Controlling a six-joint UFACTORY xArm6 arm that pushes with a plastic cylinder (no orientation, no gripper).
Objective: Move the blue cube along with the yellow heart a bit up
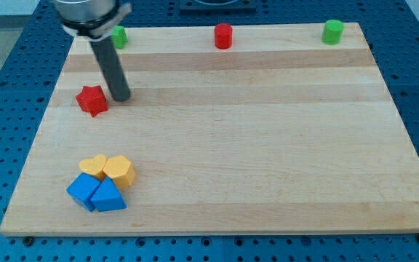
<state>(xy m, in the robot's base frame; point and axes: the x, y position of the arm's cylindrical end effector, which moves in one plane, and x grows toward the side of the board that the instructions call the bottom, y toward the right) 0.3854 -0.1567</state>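
A blue cube (83,190) lies near the view's bottom left of the wooden board (268,145). A yellow heart (93,166) touches it just above. A yellow hexagon-like block (120,172) and a blue triangular block (109,196) sit packed against them on the right. My tip (120,97) rests on the board in the upper left, just right of a red star (92,100), well above the blue and yellow cluster.
A green block (119,36), partly hidden behind the rod, a red cylinder (223,36) and a green cylinder (333,31) stand along the board's top edge. A blue perforated table surrounds the board.
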